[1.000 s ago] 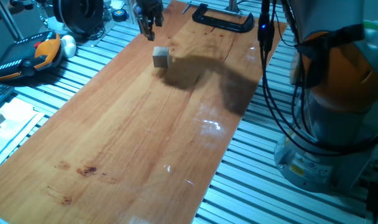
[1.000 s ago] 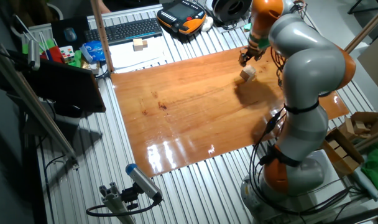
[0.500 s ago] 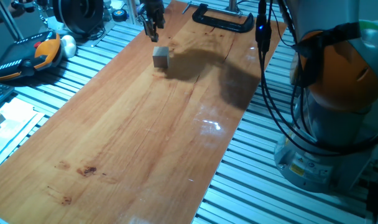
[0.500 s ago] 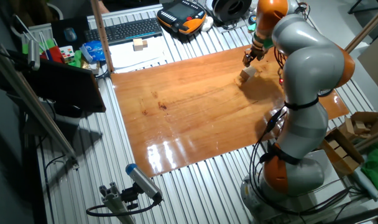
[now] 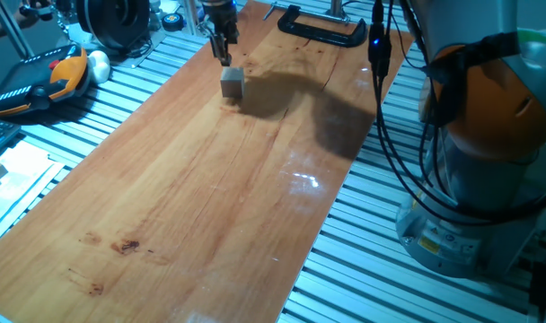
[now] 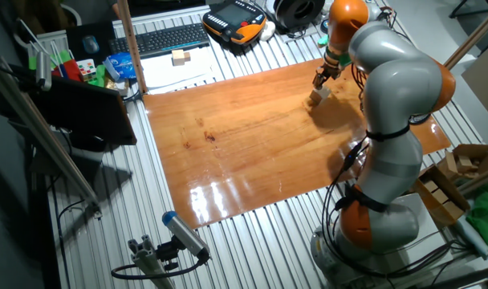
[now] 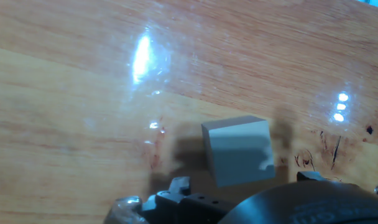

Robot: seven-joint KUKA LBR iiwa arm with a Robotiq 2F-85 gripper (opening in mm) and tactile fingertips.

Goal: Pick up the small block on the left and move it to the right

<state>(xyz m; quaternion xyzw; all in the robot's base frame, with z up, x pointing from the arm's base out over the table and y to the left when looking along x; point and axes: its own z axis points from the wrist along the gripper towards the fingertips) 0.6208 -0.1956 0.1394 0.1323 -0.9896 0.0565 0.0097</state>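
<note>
A black clamp [image 5: 322, 29] lies on the wooden board [image 5: 192, 197] near a keyboard [image 6: 170, 38].

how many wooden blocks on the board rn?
1: the small block sits on the wooden board just below the gripper. Another block-like thing lies off-board by the keyboard.

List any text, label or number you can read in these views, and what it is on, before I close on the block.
No text can be read in any view.
Sticker on the grey robot base: print too small to read.
Black and orange teach pendant: markings too blurred to read.
Black keyboard: key legends too small to read.
Small pale beige wooden cube below the gripper: plain, no marking.
</note>
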